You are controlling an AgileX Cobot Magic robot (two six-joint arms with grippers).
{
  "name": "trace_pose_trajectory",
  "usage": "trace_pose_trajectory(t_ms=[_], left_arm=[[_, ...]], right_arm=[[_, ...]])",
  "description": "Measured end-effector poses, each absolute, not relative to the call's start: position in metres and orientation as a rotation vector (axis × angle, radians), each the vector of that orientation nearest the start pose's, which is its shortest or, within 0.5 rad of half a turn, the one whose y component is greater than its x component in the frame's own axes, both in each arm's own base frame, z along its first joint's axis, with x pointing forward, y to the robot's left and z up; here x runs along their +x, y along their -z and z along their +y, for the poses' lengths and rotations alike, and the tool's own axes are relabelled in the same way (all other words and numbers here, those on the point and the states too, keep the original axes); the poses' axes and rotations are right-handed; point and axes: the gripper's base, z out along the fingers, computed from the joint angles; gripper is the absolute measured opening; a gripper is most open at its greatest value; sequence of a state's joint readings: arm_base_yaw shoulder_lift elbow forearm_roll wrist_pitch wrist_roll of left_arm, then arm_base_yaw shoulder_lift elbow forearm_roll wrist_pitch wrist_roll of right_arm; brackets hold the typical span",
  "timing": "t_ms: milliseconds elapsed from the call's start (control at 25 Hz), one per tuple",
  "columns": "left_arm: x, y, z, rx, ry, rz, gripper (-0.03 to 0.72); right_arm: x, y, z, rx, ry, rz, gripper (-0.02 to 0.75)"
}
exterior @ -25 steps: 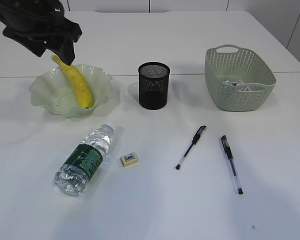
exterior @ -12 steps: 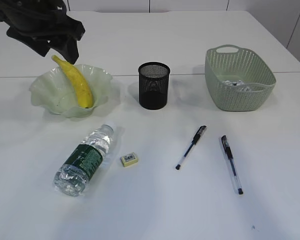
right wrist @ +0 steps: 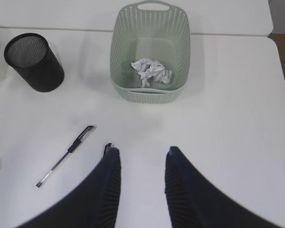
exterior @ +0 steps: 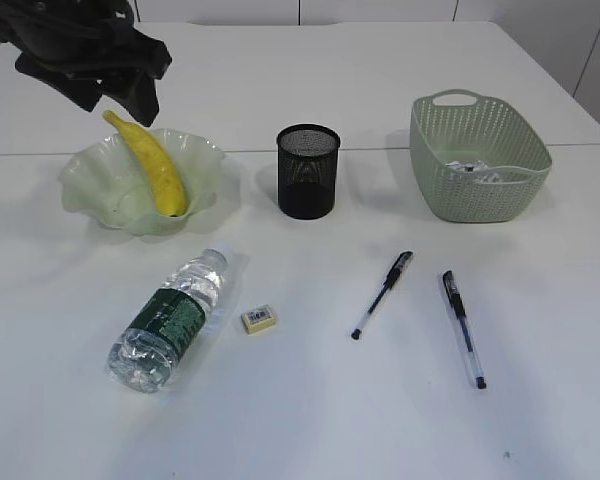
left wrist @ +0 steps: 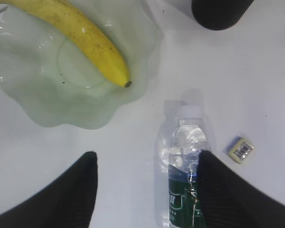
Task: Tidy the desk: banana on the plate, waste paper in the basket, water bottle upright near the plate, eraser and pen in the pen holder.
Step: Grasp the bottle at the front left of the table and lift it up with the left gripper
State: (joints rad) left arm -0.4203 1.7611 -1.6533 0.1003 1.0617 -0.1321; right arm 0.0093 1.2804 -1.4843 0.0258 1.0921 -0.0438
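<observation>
Water bottle: nearest thing to me, lying on its side on the bench, cap aimed up toward the plate; green label, clear body. Also in left wrist view.
Eraser: small, yellowish, flat on the bench just right of the bottle, not touching it.
Pens: two on the bench, apart from each other. Left pen lies slanted, cap end farther from me. Right pen lies nearly lengthwise, cap end also farther.
Right hand: I see it only in its wrist view, fingers parted with nothing between them, hovering above the bench; the cap end of one pen peeks out at the left finger's tip.
Pen holder: black mesh cup, upright, mid-bench between plate and basket; I can't see anything in it.
Plate: pale green, wavy rim, left side.
Banana: in the plate, stem end leaning over the far rim, blossom end down in the bowl.
Basket: pale green, far right, handle cutouts.
Waste paper: crumpled ball inside the basket.
Left hand: released, fingers wide, empty, raised above the plate's far-left edge.
</observation>
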Motion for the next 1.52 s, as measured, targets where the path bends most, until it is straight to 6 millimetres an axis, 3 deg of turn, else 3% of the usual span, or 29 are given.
trace_pose_trajectory(t_ms=[480,720,1520], left_arm=[[0.354,-0.329,-0.149,0.416,0.049,2.628,0.457],[0.353,-0.329,-0.149,0.417,0.047,2.633,0.457],[0.352,-0.322,-0.149,0.421,0.036,2.693,0.457]], right_arm=[[0.219,-0.372,0.004,-0.083,-0.002,2.396,0.241],[0.214,-0.348,0.003,-0.087,0.01,2.432,0.241],[0.214,-0.345,0.001,-0.098,0.038,2.426,0.241]])
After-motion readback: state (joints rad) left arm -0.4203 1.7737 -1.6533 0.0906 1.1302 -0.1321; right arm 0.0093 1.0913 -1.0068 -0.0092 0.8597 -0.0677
